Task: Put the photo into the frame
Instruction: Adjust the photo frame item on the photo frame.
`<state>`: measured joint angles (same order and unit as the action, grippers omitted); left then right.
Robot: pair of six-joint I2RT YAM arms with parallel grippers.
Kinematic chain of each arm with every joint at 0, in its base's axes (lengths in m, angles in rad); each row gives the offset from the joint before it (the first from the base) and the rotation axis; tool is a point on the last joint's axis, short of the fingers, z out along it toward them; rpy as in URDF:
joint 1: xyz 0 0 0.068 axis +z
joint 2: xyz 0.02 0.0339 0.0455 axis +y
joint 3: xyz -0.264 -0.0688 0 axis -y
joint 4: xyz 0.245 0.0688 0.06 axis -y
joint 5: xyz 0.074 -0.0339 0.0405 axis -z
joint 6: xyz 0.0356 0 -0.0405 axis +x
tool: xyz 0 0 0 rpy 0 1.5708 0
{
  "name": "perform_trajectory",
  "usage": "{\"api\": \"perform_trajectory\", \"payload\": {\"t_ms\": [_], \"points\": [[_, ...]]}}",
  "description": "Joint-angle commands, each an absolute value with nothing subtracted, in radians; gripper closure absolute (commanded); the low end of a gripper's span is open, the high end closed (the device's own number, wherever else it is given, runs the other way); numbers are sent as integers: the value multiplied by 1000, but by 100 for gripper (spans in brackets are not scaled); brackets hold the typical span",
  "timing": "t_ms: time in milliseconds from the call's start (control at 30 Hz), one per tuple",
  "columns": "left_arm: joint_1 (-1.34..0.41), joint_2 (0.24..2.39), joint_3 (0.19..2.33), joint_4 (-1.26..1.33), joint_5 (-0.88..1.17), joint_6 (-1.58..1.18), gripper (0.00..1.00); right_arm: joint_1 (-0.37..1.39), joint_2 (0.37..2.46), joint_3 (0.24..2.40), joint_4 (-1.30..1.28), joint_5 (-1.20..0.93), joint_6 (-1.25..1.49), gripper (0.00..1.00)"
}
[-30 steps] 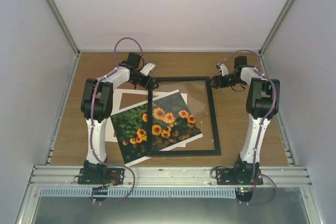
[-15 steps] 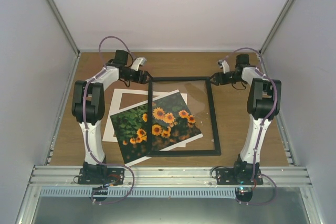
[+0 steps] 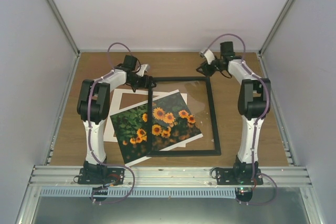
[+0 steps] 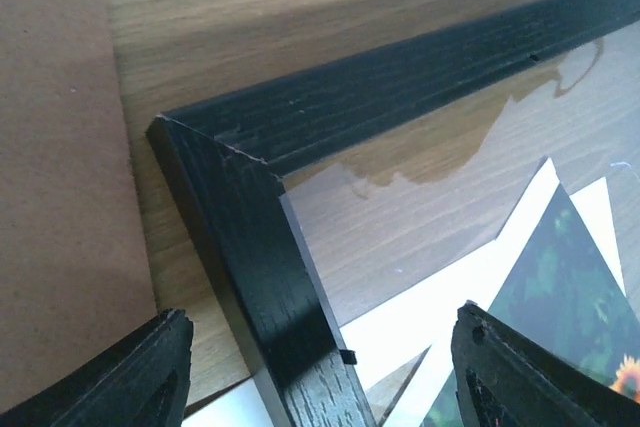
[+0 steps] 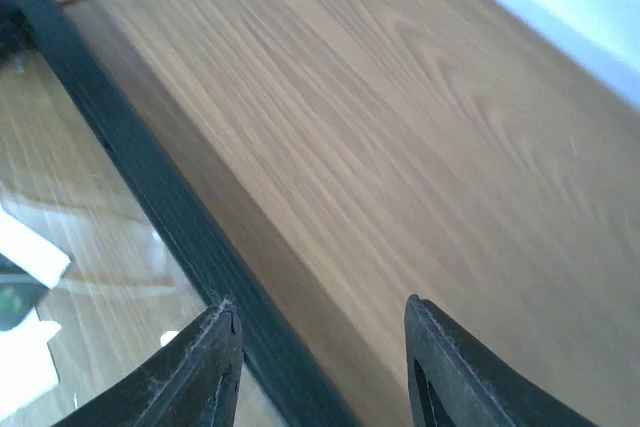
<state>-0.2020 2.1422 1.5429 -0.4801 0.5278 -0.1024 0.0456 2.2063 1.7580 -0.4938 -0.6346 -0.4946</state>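
Left gripper (image 4: 320, 347), released, straddles a corner of the frame (image 4: 400, 77). Right gripper (image 5: 318, 347), also released, hovers beside it. Photo (image 3: 131, 129) lies partly underneath.

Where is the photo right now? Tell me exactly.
In the top view, the photo lies tilted left of centre, its middle under the frame's left bar, its left part over the white mat.

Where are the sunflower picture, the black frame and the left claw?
photo (image 3: 131, 128): top view, on its dark leaves left of the frame's bar.
frame (image 3: 212, 114): top view, on its right side bar.
left claw (image 4: 320, 313): left wrist view, midway between its two fingertips.
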Motion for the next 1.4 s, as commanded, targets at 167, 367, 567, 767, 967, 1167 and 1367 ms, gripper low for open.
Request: {"api": "perform_trajectory", "payload": {"t_ms": [167, 367, 567, 767, 967, 1167, 1367], "points": [[-172, 2110, 1519, -407, 485, -114, 24, 187, 2368, 2022, -590, -648, -682, 58], [-154, 2075, 1495, -393, 497, -91, 22, 230, 2442, 2093, -665, -715, -736, 59], [-143, 2059, 1474, -378, 508, -93, 21, 243, 2471, 2096, -672, -726, -762, 60], [-142, 2055, 1458, -369, 527, -92, 21, 244, 2494, 2100, -716, -743, -813, 61], [-134, 2067, 1463, -356, 563, -107, 20, 250, 2521, 2147, -740, -729, -840, 60], [-134, 2077, 1474, -354, 585, -114, 19, 266, 2545, 2176, -789, -683, -906, 62], [-132, 2082, 1471, -351, 591, -115, 20, 267, 2545, 2171, -793, -659, -932, 70]]}}
